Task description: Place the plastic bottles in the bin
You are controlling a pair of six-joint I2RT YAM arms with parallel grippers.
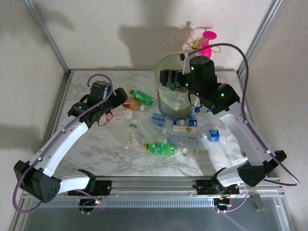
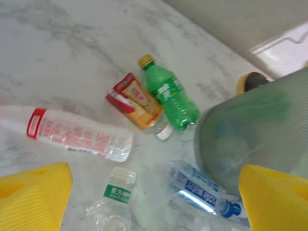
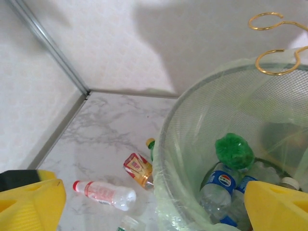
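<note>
The bin (image 1: 166, 108), a pale mesh bucket lined with a yellowish-green bag, stands at the back centre. My right gripper (image 1: 172, 80) hovers over its rim, open (image 3: 154, 207) and holding nothing. Inside the bin (image 3: 166, 144) lie a green bottle (image 3: 234, 151) and blue-labelled clear bottles (image 3: 219, 187). My left gripper (image 1: 117, 105) is open (image 2: 154, 202) above the table left of the bin (image 2: 260, 130). Beneath it lie a green bottle (image 2: 168, 94), an orange-brown one (image 2: 137, 103), a red-labelled clear one (image 2: 72, 134), a green-labelled clear one (image 2: 113, 202) and a blue-labelled one (image 2: 202, 190).
More bottles lie in front of the bin, among them a green one (image 1: 163, 149) and blue-labelled ones (image 1: 214, 135). A pink-and-gold ornament (image 1: 202, 41) stands behind the bin. A black-and-yellow finger of my right gripper is over the bin. Metal frame posts (image 1: 45, 36) flank the table.
</note>
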